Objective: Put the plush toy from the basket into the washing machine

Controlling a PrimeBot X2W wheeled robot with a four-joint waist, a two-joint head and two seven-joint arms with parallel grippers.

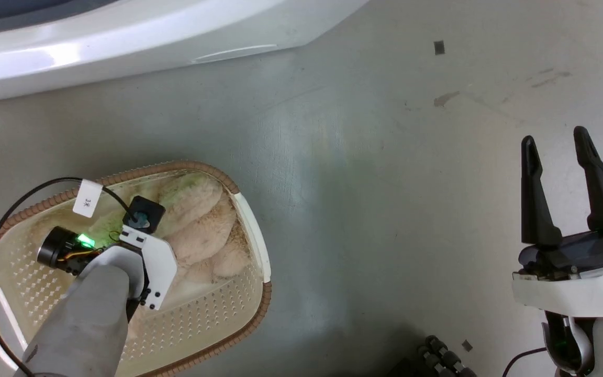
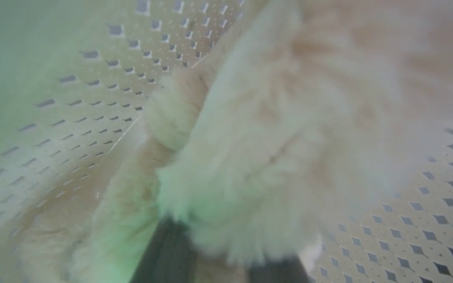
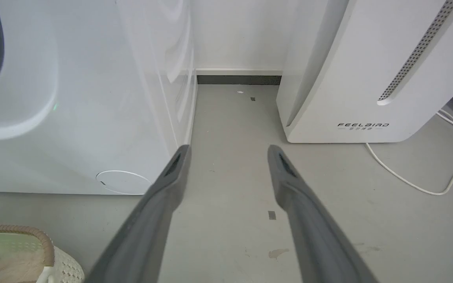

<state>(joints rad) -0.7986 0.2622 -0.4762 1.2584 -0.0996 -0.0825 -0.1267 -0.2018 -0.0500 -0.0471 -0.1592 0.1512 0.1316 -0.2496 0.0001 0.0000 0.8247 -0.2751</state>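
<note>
Grasp step: left gripper point(image 2: 222, 251) sunk in the plush toy point(image 1: 202, 220) lying in the basket point(image 1: 267, 298); clamped or not, cannot tell; judge a deep bite on the body best, not loose fur; right gripper point(image 1: 554, 135) spread, idle over floor point(image 1: 385, 209); washing machine point(image 1: 123, 36) near, path looks open; white appliance point(image 3: 348, 78) and cable point(image 3: 407, 184) stand apart.

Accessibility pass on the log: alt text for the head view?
Left arm reaches down into the basket, over the plush toy lying in it. Right tool hangs open above grey floor at lower right; the washing machine shows its white front along the top.
</note>
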